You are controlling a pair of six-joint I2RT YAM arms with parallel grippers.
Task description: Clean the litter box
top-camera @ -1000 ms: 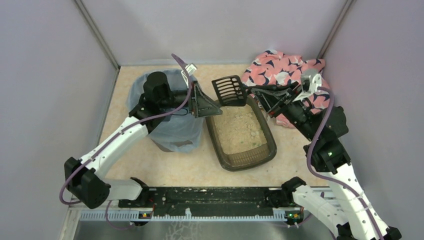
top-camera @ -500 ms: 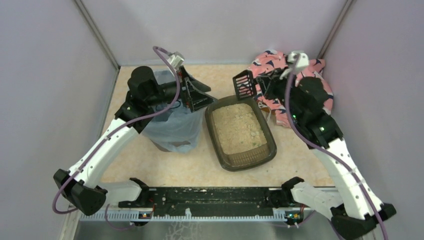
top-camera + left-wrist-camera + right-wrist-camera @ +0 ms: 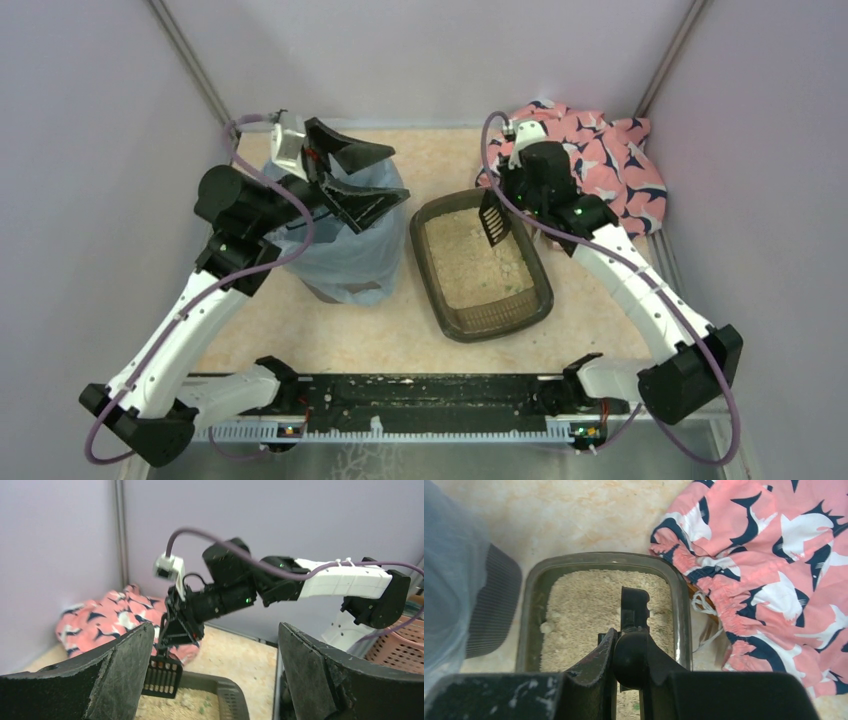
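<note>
The litter box (image 3: 497, 324) is a dark brown tray of beige litter at the table's middle, and its rim (image 3: 526, 625) also shows in the right wrist view. My right gripper (image 3: 503, 196) points downward over the box's far end. It is shut on the handle of a small black slotted scoop (image 3: 492, 218), whose head hangs just above the litter. In the right wrist view the scoop (image 3: 634, 606) stands out past the shut gripper (image 3: 630, 652). My left gripper (image 3: 398, 175) is open and empty, raised above the bin. From the left wrist the scoop (image 3: 161, 676) shows in front of the box's rim (image 3: 227, 690).
A round bin lined with a translucent blue bag (image 3: 345, 250) stands left of the box. A pink patterned cloth (image 3: 600, 150) lies bunched in the far right corner, close to the box's far right rim. Purple walls close in the back and both sides.
My right arm has come down and tipped the scoop from lying level to hanging downward over the box. My left gripper has lifted and drawn back to the left, above the bin.
</note>
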